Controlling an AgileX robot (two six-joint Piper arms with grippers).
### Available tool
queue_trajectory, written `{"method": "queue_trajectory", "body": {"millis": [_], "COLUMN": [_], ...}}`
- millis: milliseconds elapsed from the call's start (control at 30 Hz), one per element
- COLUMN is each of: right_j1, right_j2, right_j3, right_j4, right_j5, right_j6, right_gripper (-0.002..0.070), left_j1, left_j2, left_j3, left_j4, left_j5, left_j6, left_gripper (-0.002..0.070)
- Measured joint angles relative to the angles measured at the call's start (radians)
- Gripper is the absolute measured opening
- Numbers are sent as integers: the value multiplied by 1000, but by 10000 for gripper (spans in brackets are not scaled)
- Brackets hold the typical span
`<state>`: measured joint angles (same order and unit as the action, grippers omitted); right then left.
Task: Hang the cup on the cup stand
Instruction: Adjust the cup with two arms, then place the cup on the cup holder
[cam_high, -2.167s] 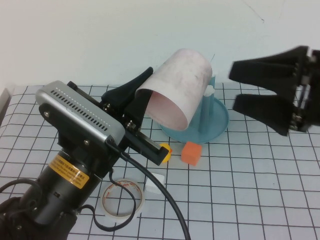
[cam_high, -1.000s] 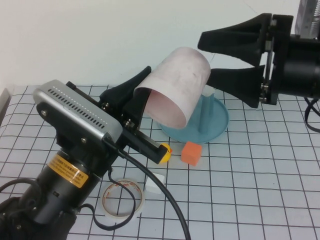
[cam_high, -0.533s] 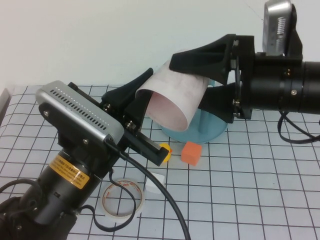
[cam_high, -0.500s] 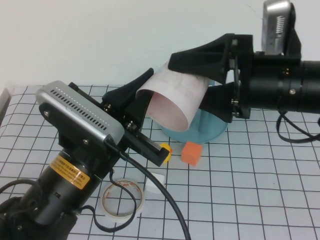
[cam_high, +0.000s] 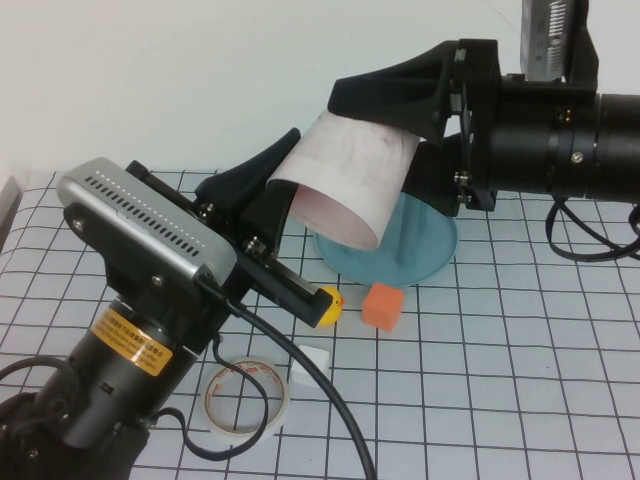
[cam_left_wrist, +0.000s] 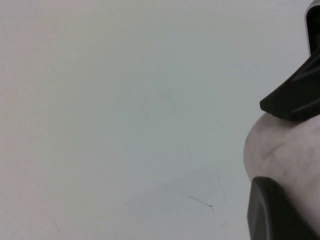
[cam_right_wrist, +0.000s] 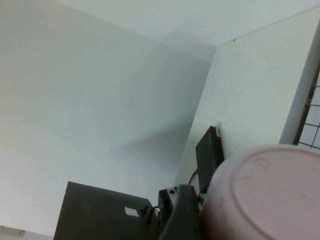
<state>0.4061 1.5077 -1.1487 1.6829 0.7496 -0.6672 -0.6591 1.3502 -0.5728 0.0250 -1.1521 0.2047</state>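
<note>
Two grippers meet at the cup (cam_high: 352, 180): left gripper (cam_high: 281, 193) clamps its rim, right gripper (cam_high: 395, 130) spreads wide around its base (unhung, cup stand (cam_high: 425, 248) below)

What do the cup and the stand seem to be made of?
Cup: likely thin matte plastic, pale pink with grey scuffs, held between the left gripper and the right gripper above the table. Stand: probably smooth moulded blue plastic, with a slight sheen.

The cup (cam_high: 352, 180) hangs between left pincer (cam_high: 268, 195) and right pincer (cam_high: 400, 135), seemingly above the cup stand (cam_high: 420, 245)
</note>
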Motion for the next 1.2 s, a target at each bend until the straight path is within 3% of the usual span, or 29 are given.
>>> {"method": "queue_trajectory", "body": {"millis": [300,433,600,667,967,1200], "right_j1": [1,1,1,1,1,-38], "right_j2": [0,0,0,0,2,2], "right_j3": [0,0,0,0,-52,-132], "right_j4": [0,0,0,0,0,0], "right_j5": [-2,-2,-2,-5,-55,-75], "right_j6": [-18,-31,-37,-39,-133,-308], "right_gripper": [586,586,586,586,586,586], "left_j1": [0,0,0,0,0,0], "left_j2": [0,0,0,0,-60,-133], "left_j3": [0,0,0,0,41,191], "left_j4": [-1,0,9,9,18,-47], "left_j5": [0,0,2,4,4,4], "left_j6": [0,-2,-2,-2,0,2], "left_gripper": [27,137,325,357,379,379]}}
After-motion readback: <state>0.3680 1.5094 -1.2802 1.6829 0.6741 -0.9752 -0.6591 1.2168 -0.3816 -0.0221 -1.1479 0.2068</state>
